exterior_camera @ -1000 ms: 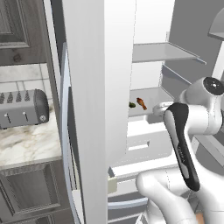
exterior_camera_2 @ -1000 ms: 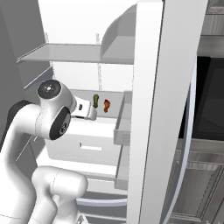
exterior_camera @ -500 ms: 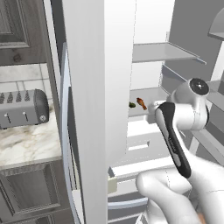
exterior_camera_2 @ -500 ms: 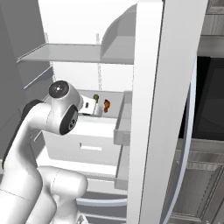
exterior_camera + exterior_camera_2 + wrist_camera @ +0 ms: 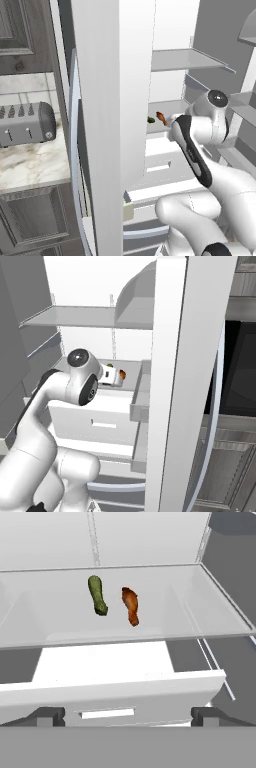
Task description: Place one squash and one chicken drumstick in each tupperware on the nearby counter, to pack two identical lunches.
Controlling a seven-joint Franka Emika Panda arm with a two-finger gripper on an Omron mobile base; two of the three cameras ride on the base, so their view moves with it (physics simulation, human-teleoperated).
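The slim squash [image 5: 97,595] and the orange-brown chicken drumstick [image 5: 130,605] lie side by side, just apart, on the fridge's glass shelf [image 5: 210,607], well back from its front edge and around its middle in the hand view. The squash's long axis runs roughly front to back with a slight lean; its darker end points toward the front edge. The drumstick lies nearly parallel, plump end toward the back, tapered end toward the front edge.

Over the last second the arm has swung its elbow and wrist inward toward the open fridge, bringing the hand nearer the shelf; in the left base view the drumstick [image 5: 161,118] and squash [image 5: 150,120] now sit just beyond the wrist. That reads as the approach to a first pick, with nothing packed yet.

The gripper [image 5: 128,714] hangs in front of the white drawer [image 5: 120,692] below the shelf, its fingertips [image 5: 47,714] spread wide at the two sides, holding nothing. A toaster [image 5: 25,125] stands on the marble counter [image 5: 30,167] to the left.
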